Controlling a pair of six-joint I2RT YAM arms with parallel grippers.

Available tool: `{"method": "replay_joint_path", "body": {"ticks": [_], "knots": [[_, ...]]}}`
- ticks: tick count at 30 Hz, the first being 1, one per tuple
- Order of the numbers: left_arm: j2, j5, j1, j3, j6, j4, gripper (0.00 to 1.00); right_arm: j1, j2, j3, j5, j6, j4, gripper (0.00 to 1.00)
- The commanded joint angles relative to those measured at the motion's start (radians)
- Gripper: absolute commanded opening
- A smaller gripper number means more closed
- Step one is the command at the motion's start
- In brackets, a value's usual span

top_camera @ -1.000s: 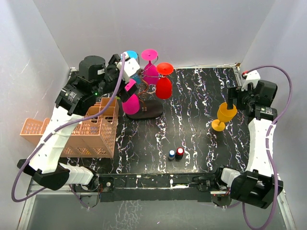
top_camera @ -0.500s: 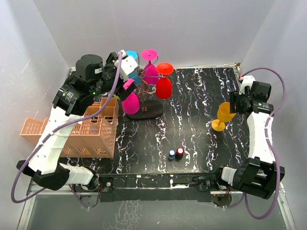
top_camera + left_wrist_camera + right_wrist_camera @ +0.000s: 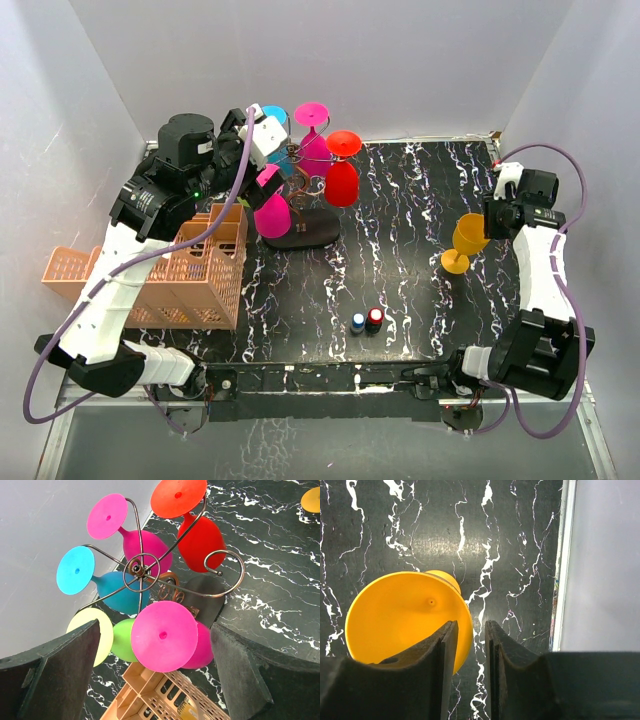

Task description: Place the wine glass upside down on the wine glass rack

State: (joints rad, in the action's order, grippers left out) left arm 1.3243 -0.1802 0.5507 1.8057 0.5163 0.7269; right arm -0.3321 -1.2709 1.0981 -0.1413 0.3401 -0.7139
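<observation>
At the right gripper point(image 3: 469, 628): drawn narrow, closing on the rim wall of the yellow wine glass point(image 3: 405, 615), seemingly with one finger inside the bowl and the other outside. About to be gripped at one side of the rim only, well off the line of the stem. Upright, mouth up, near the right edge of the desk point(image 3: 400, 200). Still resting by its foot on the marbled surface.

Risks from here, offered as a judgement. Smooth plastic to be held by a thin lip, so likely to pivot or slide between the pads once turned over, with all the weight hanging to one side of the pinch. Worth rotating slowly.

Then a long crossing to make: well apart from the wine glass rack point(image 3: 136, 569), over toward the far-left corner of the desk. Crowded there, with pink, blue and magenta glasses hanging foot-up, and seemingly one free scroll just beside the red glass point(image 3: 200, 537). Easy to knock a hung neighbour with foot or bowl on the way in, or to shove the light wire stand itself.

Above the rack, the left gripper point(image 3: 155, 627), spread wide and holding nothing. Some chance of the arms fouling each other unless pulled back first.
</observation>
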Motion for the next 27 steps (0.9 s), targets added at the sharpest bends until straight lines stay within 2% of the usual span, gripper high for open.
{"method": "replay_joint_path", "body": {"ticks": [1, 8, 15, 17, 21, 27], "knots": [[-0.022, 0.002, -0.006, 0.015, -0.004, -0.003, 0.89, 0.002, -0.012, 0.019, -0.011, 0.010, 0.049, 0.32], [-0.022, 0.043, -0.006, 0.019, -0.015, -0.016, 0.90, 0.002, -0.021, 0.024, -0.048, 0.014, 0.057, 0.08], [-0.028, 0.146, -0.013, 0.034, -0.067, -0.054, 0.93, 0.002, -0.015, 0.116, -0.054, 0.023, 0.051, 0.08], [-0.029, 0.188, -0.015, 0.042, -0.092, -0.071, 0.97, 0.002, -0.014, 0.174, -0.076, 0.018, 0.041, 0.08], [-0.031, 0.261, -0.031, 0.054, -0.145, -0.105, 0.97, 0.002, -0.019, 0.316, -0.176, -0.022, 0.022, 0.08], [-0.029, 0.293, -0.066, 0.073, -0.241, -0.133, 0.97, 0.018, -0.031, 0.467, -0.319, -0.113, 0.044, 0.08]]}}
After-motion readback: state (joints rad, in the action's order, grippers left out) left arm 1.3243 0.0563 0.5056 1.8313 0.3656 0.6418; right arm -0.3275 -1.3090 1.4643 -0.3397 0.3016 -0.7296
